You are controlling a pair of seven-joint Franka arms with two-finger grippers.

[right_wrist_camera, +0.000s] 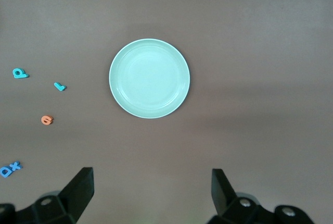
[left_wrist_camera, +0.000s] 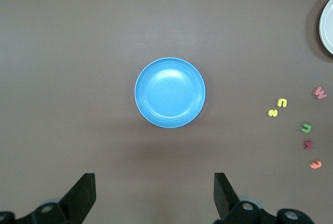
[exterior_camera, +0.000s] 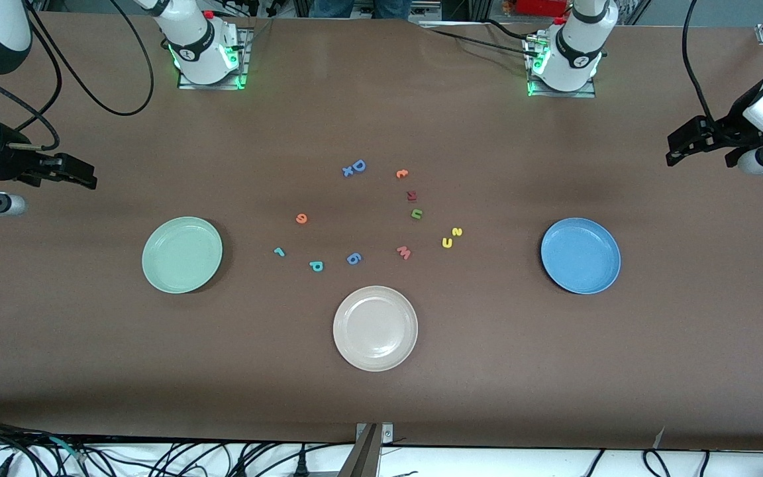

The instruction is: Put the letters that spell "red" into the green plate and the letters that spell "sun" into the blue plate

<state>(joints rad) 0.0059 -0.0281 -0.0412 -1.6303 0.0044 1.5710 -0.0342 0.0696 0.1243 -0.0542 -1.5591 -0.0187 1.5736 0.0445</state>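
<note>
With both tools released, the left tool (left_wrist_camera: 155, 195) over the blue plate (exterior_camera: 580, 255) and the right tool (right_wrist_camera: 152, 193) over the green plate (exterior_camera: 181, 254), the tiny flat letters mid-bench could slip from a pinch.

Both arms wait, raised at the table's ends.
The left gripper (exterior_camera: 676, 151) and the right gripper (exterior_camera: 87, 177) have their fingers wide apart, holding nothing.

Letter cluster (exterior_camera: 381, 215) lies between green plate (exterior_camera: 182, 254) and blue plate (exterior_camera: 580, 255).
</note>
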